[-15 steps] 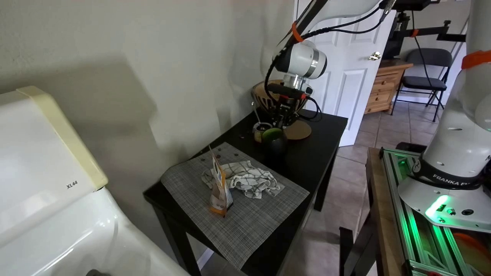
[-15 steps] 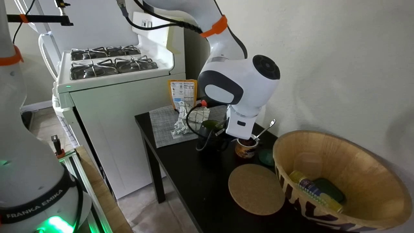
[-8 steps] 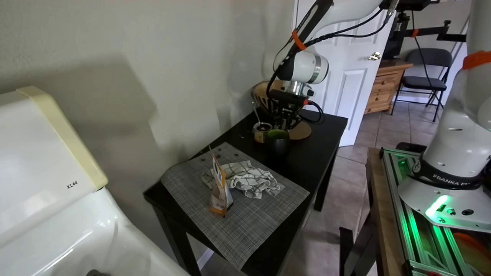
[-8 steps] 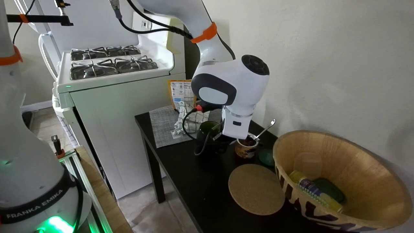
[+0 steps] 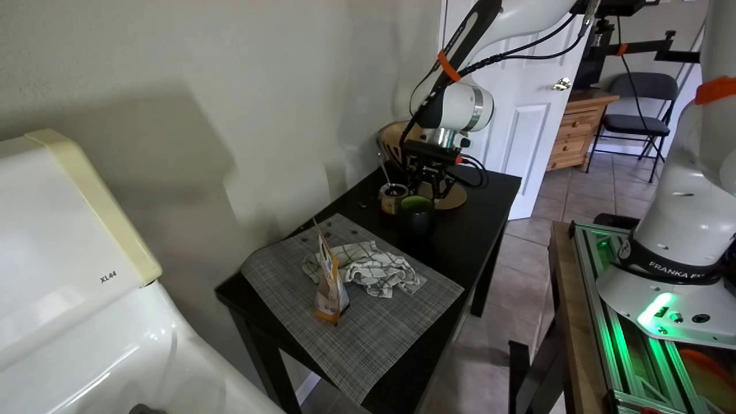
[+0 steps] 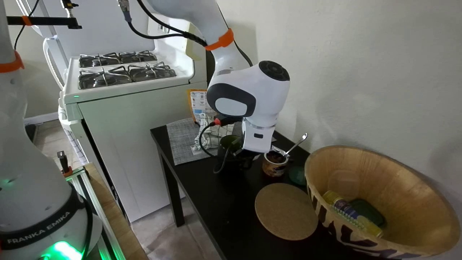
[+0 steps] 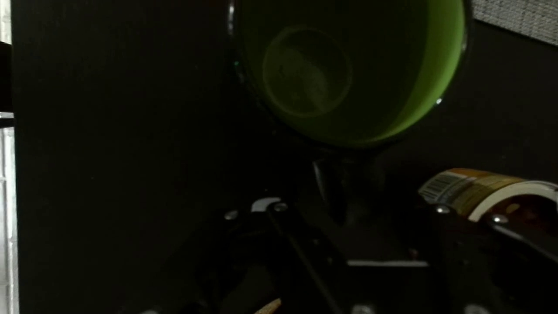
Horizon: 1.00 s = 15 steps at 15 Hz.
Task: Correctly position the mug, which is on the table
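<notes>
The mug (image 5: 416,219) is standing upright on the black surface (image 6: 227,206); its handle (image 7: 333,187) is pointing toward the gripper (image 7: 362,213), which is hovering spread, I suppose after releasing this handle

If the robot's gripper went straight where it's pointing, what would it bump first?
The open gripper would probably meet the mug's handle, straight ahead in the wrist view, though darkness hides the depth.
</notes>
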Motion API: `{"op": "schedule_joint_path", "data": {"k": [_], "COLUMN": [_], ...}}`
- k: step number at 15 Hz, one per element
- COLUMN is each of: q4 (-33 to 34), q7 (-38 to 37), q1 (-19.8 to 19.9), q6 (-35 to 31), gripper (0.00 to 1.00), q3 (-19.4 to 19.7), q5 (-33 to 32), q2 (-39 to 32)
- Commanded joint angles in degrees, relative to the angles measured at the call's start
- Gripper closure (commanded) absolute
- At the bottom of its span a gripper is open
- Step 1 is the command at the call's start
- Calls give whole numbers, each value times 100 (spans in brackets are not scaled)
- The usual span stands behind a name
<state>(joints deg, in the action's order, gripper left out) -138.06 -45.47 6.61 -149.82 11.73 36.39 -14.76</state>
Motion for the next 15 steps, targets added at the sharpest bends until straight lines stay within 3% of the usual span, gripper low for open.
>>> {"op": "schedule_joint_path", "data": {"k": [1,3,9,15], "q4": [-207,-256,-534,-971], "q7": [-286,-309,-177,1995], "q1": [-68,-77,-12,227], "q6": [-153,-187,-413,52], "gripper": [12,0,0,0], "q3": [-17,-2,-30,-228], "q5": [-259,-364,-652,292], "q2": [128,214,751,1909]}}
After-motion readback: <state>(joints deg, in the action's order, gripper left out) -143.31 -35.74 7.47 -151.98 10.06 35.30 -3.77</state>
